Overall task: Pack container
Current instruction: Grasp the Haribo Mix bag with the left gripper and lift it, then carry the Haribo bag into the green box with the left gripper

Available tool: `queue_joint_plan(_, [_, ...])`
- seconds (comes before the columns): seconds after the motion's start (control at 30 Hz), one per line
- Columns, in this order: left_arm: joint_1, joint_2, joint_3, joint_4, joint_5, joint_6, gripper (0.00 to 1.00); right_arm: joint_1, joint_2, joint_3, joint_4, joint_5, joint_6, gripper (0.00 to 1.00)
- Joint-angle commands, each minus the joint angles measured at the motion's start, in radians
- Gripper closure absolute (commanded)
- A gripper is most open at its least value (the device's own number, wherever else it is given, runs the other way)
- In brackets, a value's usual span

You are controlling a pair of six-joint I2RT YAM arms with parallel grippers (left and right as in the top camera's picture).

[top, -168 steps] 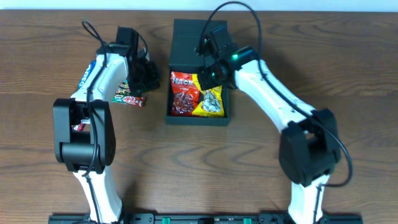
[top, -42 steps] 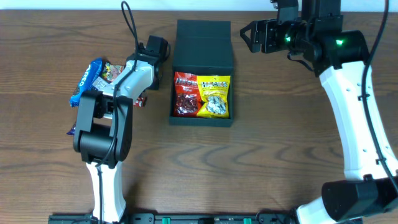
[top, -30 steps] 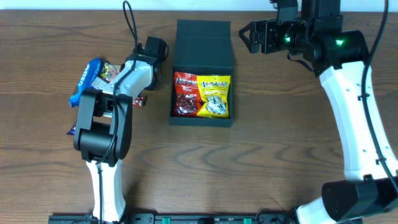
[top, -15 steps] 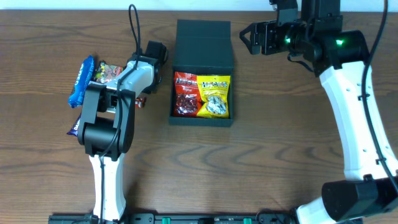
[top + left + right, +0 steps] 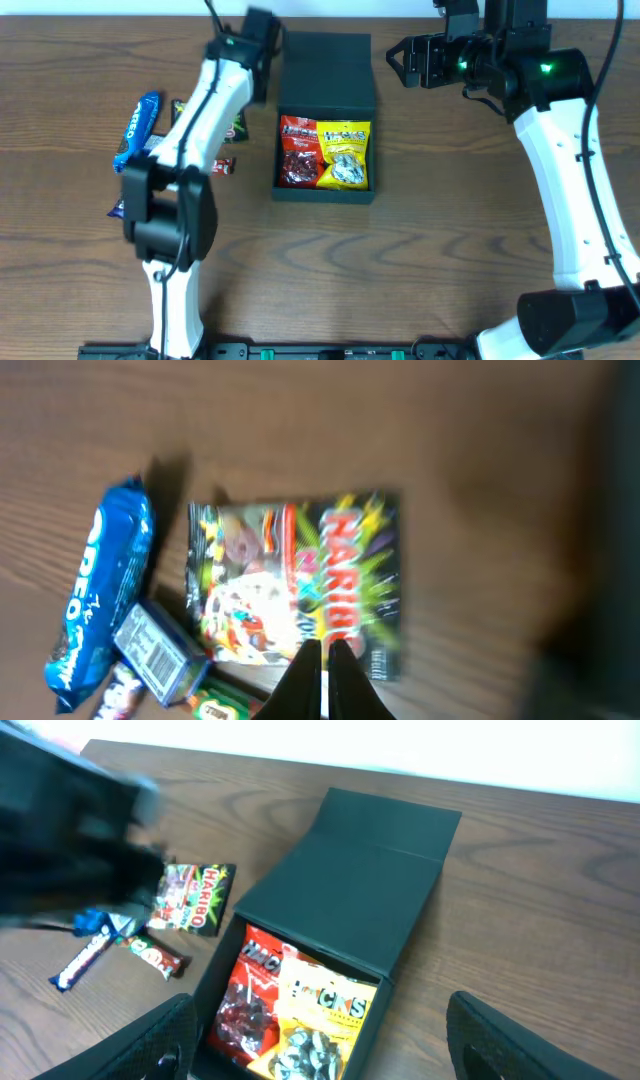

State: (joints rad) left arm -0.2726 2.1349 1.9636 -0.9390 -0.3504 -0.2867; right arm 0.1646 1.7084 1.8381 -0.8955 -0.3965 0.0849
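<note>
The container (image 5: 325, 60) sat on the bench (image 5: 400, 260) near its back edge, about midway between the two arms. It was open, with its flat lid folded back and lying behind the box. Inside, a red packet (image 5: 296, 150) and a yellow packet (image 5: 345, 152) lay side by side, red on the left, and together they filled most of the floor. The right jaws hung to the right of the lid, apart from it, with their tips turned toward the container. They were spread wide with nothing between them, and in the right wrist view both fingers (image 5: 150, 1040) framed the open box from above. The left arm reached up along the container's left side. Its blurred wrist end showed just beside the lid's back-left corner in the overhead view. The left jaws were clenched, fingertips (image 5: 310, 675) pressed together, and nothing could be seen gripped between them. In the left wrist view they stood over the lower edge of a Haribo packet (image 5: 300, 585) lying flat on the bench to the left of the container. An Oreo packet (image 5: 137, 128) lay further left. A small red bar (image 5: 222, 165) rested near the box's left wall without touching it.
</note>
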Motion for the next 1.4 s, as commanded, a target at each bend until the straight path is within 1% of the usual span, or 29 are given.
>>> queue_joint_plan(0.0, [0.01, -0.099, 0.071, -0.01, 0.108, -0.13, 0.94, -0.008, -0.014, 0.001, -0.006, -0.012, -0.019, 0.21])
queue_joint_plan(0.1, [0.011, -0.143, 0.076, -0.008, 0.084, -0.135, 0.94, -0.008, -0.014, 0.001, -0.013, -0.012, -0.02, 0.2])
queue_joint_plan(0.13, [0.011, -0.148, 0.076, -0.011, 0.073, -0.123, 0.94, -0.008, -0.014, 0.001, -0.014, -0.012, -0.02, 0.2])
queue_joint_plan(0.17, [0.011, -0.147, 0.076, -0.016, 0.059, -0.08, 0.94, -0.008, -0.014, 0.001, -0.016, -0.012, -0.02, 0.2])
queue_joint_plan(0.2, [0.013, -0.142, 0.076, -0.019, 0.058, -0.015, 0.87, -0.008, -0.014, 0.001, -0.018, -0.012, -0.02, 0.19])
queue_joint_plan(0.27, [0.02, -0.123, 0.075, -0.029, 0.06, 0.147, 0.48, -0.008, -0.014, 0.001, -0.024, -0.012, -0.024, 0.18])
queue_joint_plan(0.3, [0.026, -0.112, 0.075, -0.037, 0.066, 0.239, 0.32, -0.008, -0.014, 0.001, -0.029, -0.012, -0.029, 0.18])
queue_joint_plan(0.33, [0.034, -0.102, 0.075, -0.045, 0.079, 0.308, 0.2, -0.008, -0.014, 0.001, -0.032, -0.012, -0.034, 0.18])
queue_joint_plan(0.4, [0.061, -0.08, 0.074, -0.061, 0.141, 0.43, 0.06, -0.008, -0.014, 0.001, -0.039, -0.012, -0.035, 0.18])
queue_joint_plan(0.43, [0.082, -0.07, 0.074, -0.071, 0.177, 0.468, 0.02, -0.008, -0.014, 0.001, -0.042, -0.012, -0.035, 0.18])
queue_joint_plan(0.47, [0.101, -0.06, 0.074, -0.08, 0.206, 0.486, 0.05, -0.008, -0.014, 0.001, -0.044, -0.012, -0.035, 0.18])
queue_joint_plan(0.5, [0.133, -0.043, 0.074, -0.095, 0.24, 0.5, 0.05, -0.008, -0.014, 0.001, -0.048, -0.012, -0.035, 0.18])
queue_joint_plan(0.6, [0.225, 0.014, 0.074, -0.135, 0.343, 0.447, 0.05, -0.008, -0.014, 0.001, -0.06, -0.012, -0.035, 0.18])
queue_joint_plan(0.67, [0.269, 0.056, 0.074, -0.15, 0.396, 0.439, 0.05, -0.008, -0.014, 0.001, -0.063, -0.012, -0.035, 0.18])
queue_joint_plan(0.77, [0.299, 0.118, 0.074, -0.153, 0.403, 0.439, 0.05, -0.008, -0.014, 0.001, -0.062, -0.012, -0.035, 0.18])
queue_joint_plan(0.9, [0.3, 0.184, 0.074, -0.14, 0.399, 0.455, 0.05, -0.008, -0.014, 0.001, -0.062, -0.012, -0.034, 0.18])
queue_joint_plan(1.37, [0.3, 0.321, 0.074, -0.105, 0.392, 0.458, 0.05, -0.007, -0.014, 0.001, -0.064, -0.012, -0.034, 0.18])
